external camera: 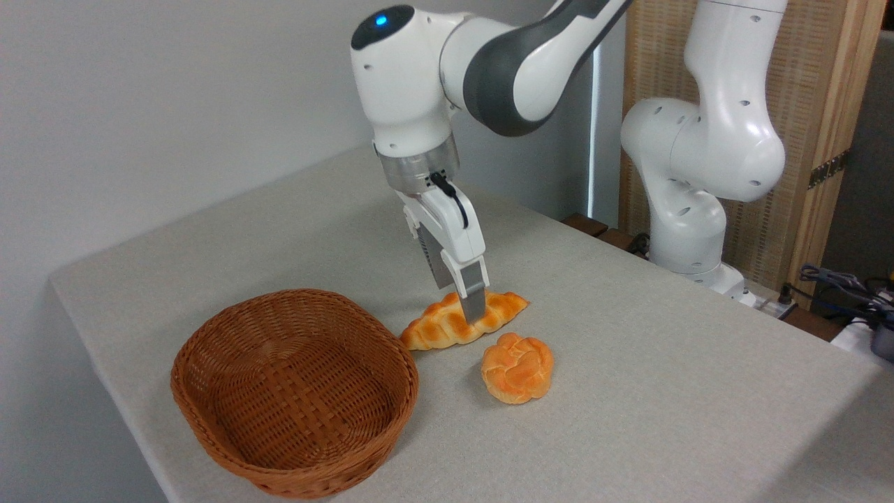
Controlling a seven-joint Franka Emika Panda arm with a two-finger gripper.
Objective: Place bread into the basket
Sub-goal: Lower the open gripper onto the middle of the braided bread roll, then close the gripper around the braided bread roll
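The bread (440, 327), a braided golden-orange loaf with pointed ends, lies flat on the table just right of the basket (209, 412). The basket is an oval reddish-brown wicker one with nothing in it, at the front left. My gripper (466, 311) points down over the middle of the loaf. Its near finger (474, 300) hangs in front of the loaf's top and sits at the outer edge of the hand, so the jaws stand apart. The far finger shows to the left of the near one, partly behind the hand. I cannot see any pinch on the bread.
A round knotted orange bun (517, 367) sits just in front and to the right of the loaf. The arm's white base (688, 237) stands at the table's back right, with cables (838, 283) beyond it. The table edge runs close along the basket's left and front.
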